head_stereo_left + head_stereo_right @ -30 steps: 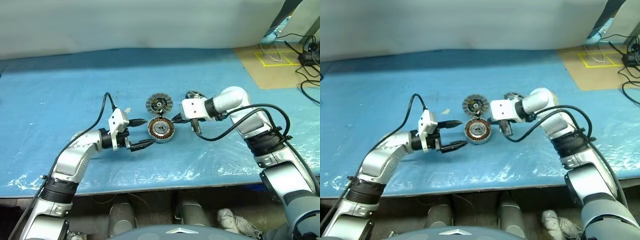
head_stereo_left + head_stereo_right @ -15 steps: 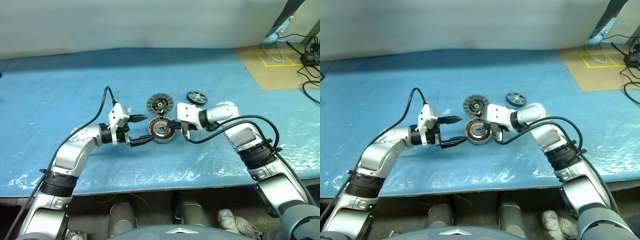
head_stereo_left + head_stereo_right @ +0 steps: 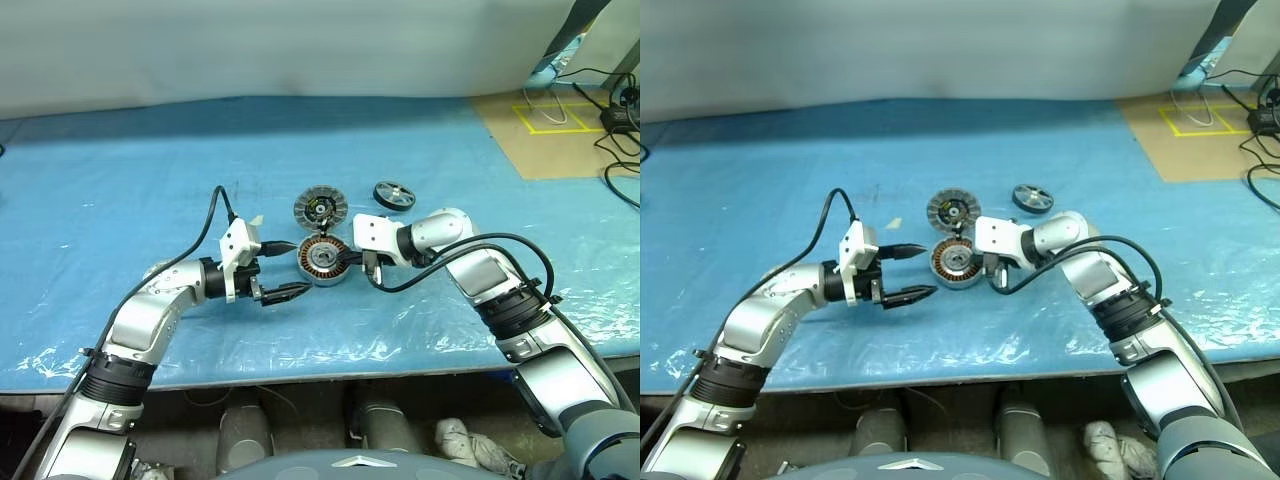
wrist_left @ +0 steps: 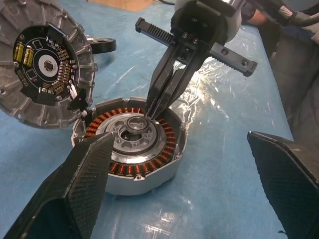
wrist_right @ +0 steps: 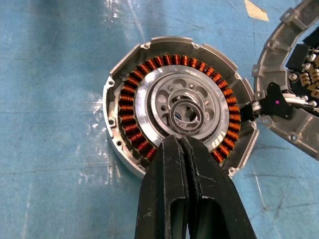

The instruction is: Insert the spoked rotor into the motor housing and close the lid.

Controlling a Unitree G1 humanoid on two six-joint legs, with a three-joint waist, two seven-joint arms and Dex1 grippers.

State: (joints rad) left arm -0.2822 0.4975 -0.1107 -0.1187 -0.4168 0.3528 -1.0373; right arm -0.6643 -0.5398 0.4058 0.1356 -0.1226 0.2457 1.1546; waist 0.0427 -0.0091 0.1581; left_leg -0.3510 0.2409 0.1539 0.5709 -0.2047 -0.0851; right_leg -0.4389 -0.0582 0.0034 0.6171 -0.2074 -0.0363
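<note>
Centrally on blue worktop (image 3: pixel 120 180): housing (image 3: pixel 322 259), copper windings showing. Right hand (image 4: pixel 152 112) pinched shut, holding a thin metal ring by its edge, tips resting at housing's silver hub. Left hand (image 3: pixel 290 268) spread wide, empty, just left of housing. Lid (image 3: pixel 320 208) directly above housing in frame, touching it. Rotor (image 3: pixel 394 194) upper right, apart.

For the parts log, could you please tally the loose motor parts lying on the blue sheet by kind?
Motor housing with copper windings: 1
Lid, ribbed silver disc lying behind the housing: 1
Spoked rotor, black wheel lying apart to the right: 1
Total: 3
</note>
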